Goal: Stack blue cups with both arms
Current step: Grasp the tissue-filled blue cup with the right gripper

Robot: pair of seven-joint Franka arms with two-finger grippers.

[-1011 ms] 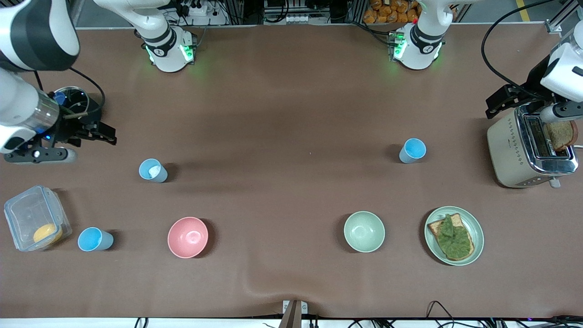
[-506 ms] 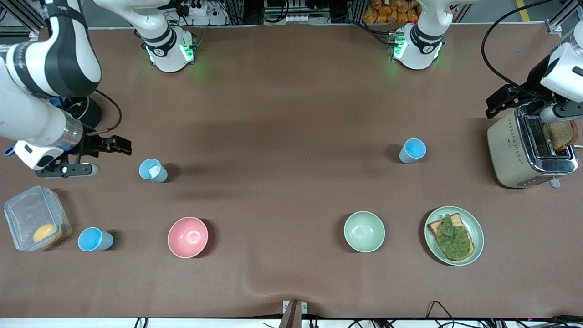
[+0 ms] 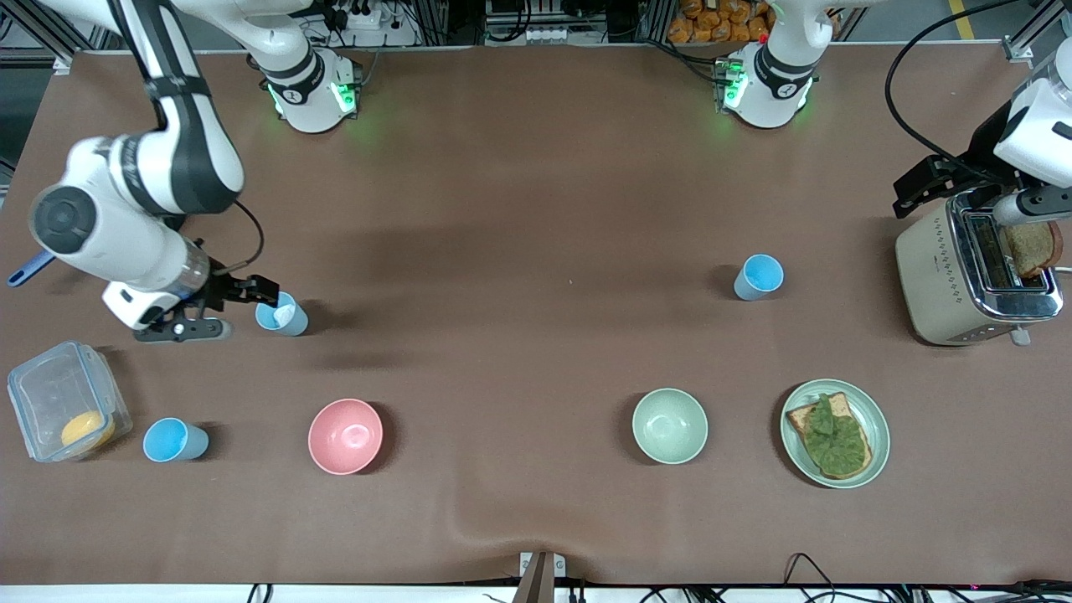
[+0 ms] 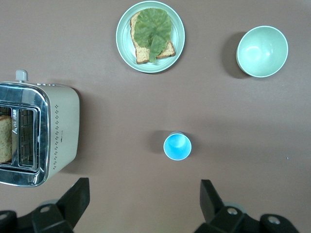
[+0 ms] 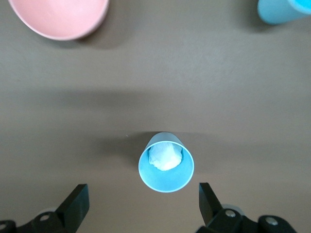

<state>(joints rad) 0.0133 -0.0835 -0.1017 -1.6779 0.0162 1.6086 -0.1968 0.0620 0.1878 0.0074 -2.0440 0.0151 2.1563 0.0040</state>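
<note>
Three blue cups, all upright on the brown table and well apart. Cup with a white wad (image 3: 281,314) inside: toward the right arm's end, mid-table. Second cup (image 3: 173,440): nearer the front camera, between a clear lidded box (image 3: 65,400) and the pink bowl (image 3: 345,435). Third cup (image 3: 759,276): toward the left arm's end, empty, farther from the camera than the pale green bowl (image 3: 669,425).

Right gripper (image 3: 251,291): fingers spread wide, empty, still well above the wad-filled cup and coming down toward it; in the right wrist view that cup sits between the two fingertips (image 5: 77,204), not yet touched.

Left gripper (image 4: 143,199): fingers wide apart, holding nothing, waiting high over the table near the toaster (image 3: 976,272), the third cup below it.

Also present: plate (image 3: 871,414) with toast and lettuce.

Handling, as judged: thin plastic tumblers, probably very light, smooth, slightly tapered and easy to tip or squash. Best taken across the outer wall just under the rim with gentle pressure. The wad would likely stop another cup nesting fully.
</note>
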